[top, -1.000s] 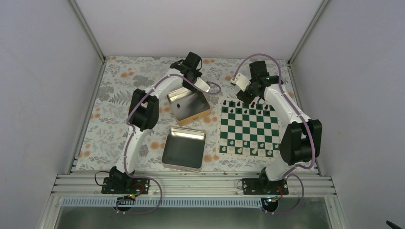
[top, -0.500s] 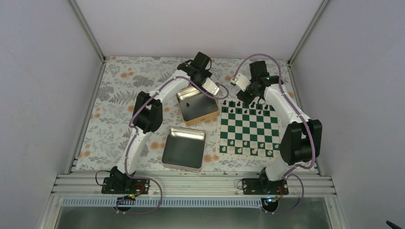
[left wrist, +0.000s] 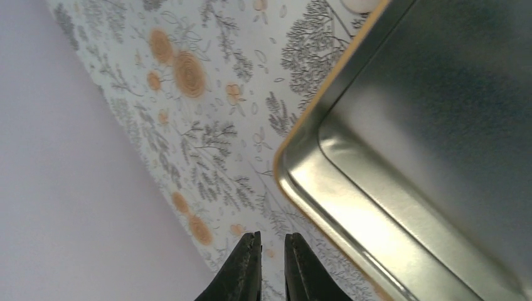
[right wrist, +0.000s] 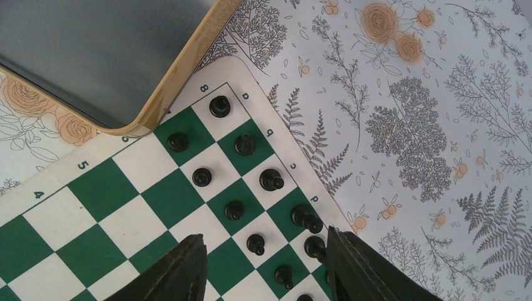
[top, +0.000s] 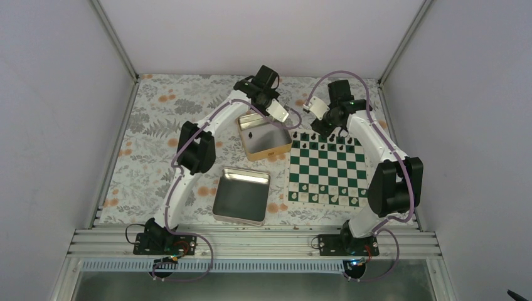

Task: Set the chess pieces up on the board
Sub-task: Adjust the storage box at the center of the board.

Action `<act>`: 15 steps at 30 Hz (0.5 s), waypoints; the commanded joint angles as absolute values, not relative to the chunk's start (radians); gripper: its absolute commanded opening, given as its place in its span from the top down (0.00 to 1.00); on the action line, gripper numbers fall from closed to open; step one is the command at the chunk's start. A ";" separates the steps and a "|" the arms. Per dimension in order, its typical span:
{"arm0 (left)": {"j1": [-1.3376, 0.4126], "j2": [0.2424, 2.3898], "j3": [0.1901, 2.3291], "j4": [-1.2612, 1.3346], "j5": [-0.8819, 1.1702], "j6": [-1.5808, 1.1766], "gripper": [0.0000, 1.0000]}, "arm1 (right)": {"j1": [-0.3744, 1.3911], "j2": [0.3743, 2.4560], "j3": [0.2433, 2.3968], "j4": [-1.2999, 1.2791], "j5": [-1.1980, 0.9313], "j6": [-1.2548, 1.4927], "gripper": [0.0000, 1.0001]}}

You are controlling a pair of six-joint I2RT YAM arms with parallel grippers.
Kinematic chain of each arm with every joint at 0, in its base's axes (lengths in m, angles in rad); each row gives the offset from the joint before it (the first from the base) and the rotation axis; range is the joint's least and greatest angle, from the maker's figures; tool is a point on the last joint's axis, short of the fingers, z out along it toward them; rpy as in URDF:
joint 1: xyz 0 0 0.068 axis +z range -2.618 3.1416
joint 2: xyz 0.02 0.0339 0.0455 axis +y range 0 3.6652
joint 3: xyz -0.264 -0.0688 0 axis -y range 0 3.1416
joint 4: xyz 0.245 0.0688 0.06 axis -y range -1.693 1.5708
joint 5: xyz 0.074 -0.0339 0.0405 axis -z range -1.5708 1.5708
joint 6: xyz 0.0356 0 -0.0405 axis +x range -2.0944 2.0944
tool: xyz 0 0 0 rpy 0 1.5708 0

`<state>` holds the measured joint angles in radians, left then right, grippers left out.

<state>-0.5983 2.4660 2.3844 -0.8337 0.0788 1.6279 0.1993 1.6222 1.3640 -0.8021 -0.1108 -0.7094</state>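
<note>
Right now my left tool (left wrist: 271,266) is nearly shut, empty, beside tin (top: 266,135); nudging tin could topple board (top: 327,168) chess pieces (right wrist: 235,175).

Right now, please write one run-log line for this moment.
left gripper: nearly shut, empty, beside tin | right gripper: open over board | black pieces: far rows

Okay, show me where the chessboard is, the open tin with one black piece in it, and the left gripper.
chessboard (top: 326,172): top external view, on a central square.
open tin (top: 274,151): top external view, on its gold near wall.
left gripper (left wrist: 273,251): left wrist view, midway between the dark fingertips, which stand nearly together.
</note>
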 commanded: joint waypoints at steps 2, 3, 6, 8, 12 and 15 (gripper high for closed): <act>-0.592 2.481 2.389 -0.889 0.071 1.630 0.89 | 0.190 1.600 1.359 -0.809 -0.120 -0.715 0.50; -0.588 2.475 2.387 -0.888 0.068 1.627 0.89 | 0.190 1.599 1.360 -0.807 -0.121 -0.715 0.50; -0.567 2.444 2.387 -0.876 0.063 1.604 0.89 | 0.191 1.593 1.369 -0.800 -0.153 -0.717 0.50; -0.548 2.417 2.384 -0.864 0.068 1.579 0.88 | 0.196 1.601 1.383 -0.808 -0.172 -0.722 0.49; -0.489 2.326 2.355 -0.825 0.117 1.481 0.83 | 0.223 1.649 1.433 -0.816 -0.214 -0.723 0.47; -0.419 2.241 2.299 -0.785 0.211 1.372 0.67 | 0.249 1.713 1.496 -0.807 -0.303 -0.726 0.48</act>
<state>-0.5064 2.4054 2.3394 -0.8429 0.0910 1.5139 0.2108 1.6474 1.4162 -0.8219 -0.1814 -0.7132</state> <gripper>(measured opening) 0.254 0.527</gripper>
